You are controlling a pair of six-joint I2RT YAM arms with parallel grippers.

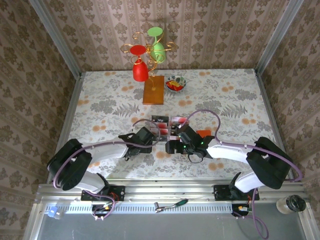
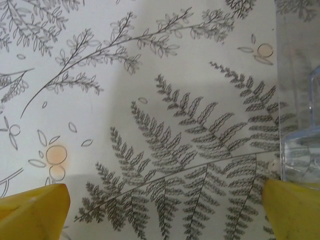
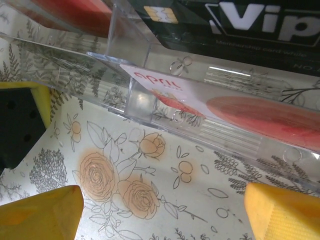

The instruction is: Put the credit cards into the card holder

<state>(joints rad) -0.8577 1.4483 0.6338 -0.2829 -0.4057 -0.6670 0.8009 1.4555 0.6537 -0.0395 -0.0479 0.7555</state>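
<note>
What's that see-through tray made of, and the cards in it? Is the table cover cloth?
Tray: clear hard plastic, glossy; the floral print shows through it and its edges glint. Cards: probably thin glossy plastic, flat, sharply printed, one with a chip. Table cover: matte printed sheet; cloth or vinyl, I cannot tell.

Credit cards (image 1: 160, 120) lie in a clear tray (image 3: 141, 98) at the middle of the table (image 1: 100, 102), a flat orange object just to its right. The left gripper (image 2: 165, 212) sits by the tray's left end, the right gripper (image 3: 165, 210) before its near wall. Behind stands a glass rack (image 1: 153, 91), with a bowl (image 1: 175, 83) to its right.
</note>
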